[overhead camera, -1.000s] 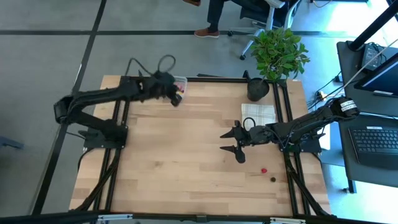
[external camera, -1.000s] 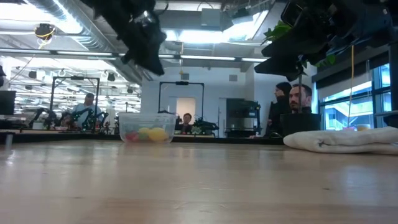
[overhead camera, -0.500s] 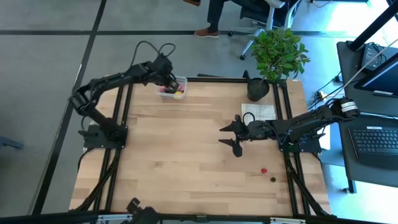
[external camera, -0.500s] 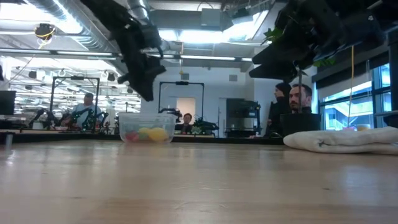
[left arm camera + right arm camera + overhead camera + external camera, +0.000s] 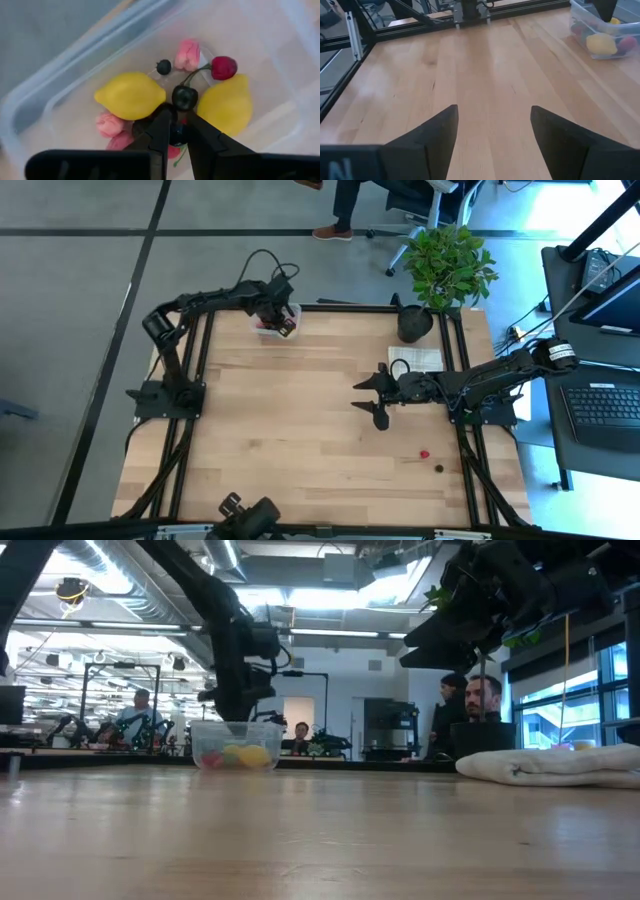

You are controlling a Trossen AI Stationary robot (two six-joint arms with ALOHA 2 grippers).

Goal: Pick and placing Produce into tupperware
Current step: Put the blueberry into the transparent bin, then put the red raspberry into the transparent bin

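The clear tupperware point(image 5: 262, 326) stands at the table's far edge, left of centre. It holds two yellow lemons point(image 5: 131, 95), pink berries point(image 5: 187, 54) and a red cherry point(image 5: 223, 67). My left gripper point(image 5: 179, 111) hangs over the tub's middle, shut on a dark berry point(image 5: 184, 97); the low view shows it point(image 5: 234, 705) just above the tub point(image 5: 237, 752). My right gripper point(image 5: 369, 400) is open above the table's middle and holds nothing. A red berry point(image 5: 424, 452) and a dark berry point(image 5: 438, 468) lie on the table near its right front corner. My left gripper pinches the dark berry point(image 5: 184, 97) between its two fingertips point(image 5: 165, 117). The fingers come from above, pointing down into the tub. The berry is right over the fruit in the tub; whether it rests on it, I cannot tell.
A white checked cloth point(image 5: 415, 360) lies at the table's right far side, with a black plant pot point(image 5: 415, 323) and its green plant point(image 5: 450, 265) behind it. Bare wood stretches across the middle point(image 5: 485, 65) and the left front. People sit in the room beyond the table point(image 5: 482, 700).
My left gripper has come down from high above the tub until it is just over the fruit, staying shut. The left arm's elbow has swung toward the far edge. My right gripper has drifted slightly toward the far edge, still open.
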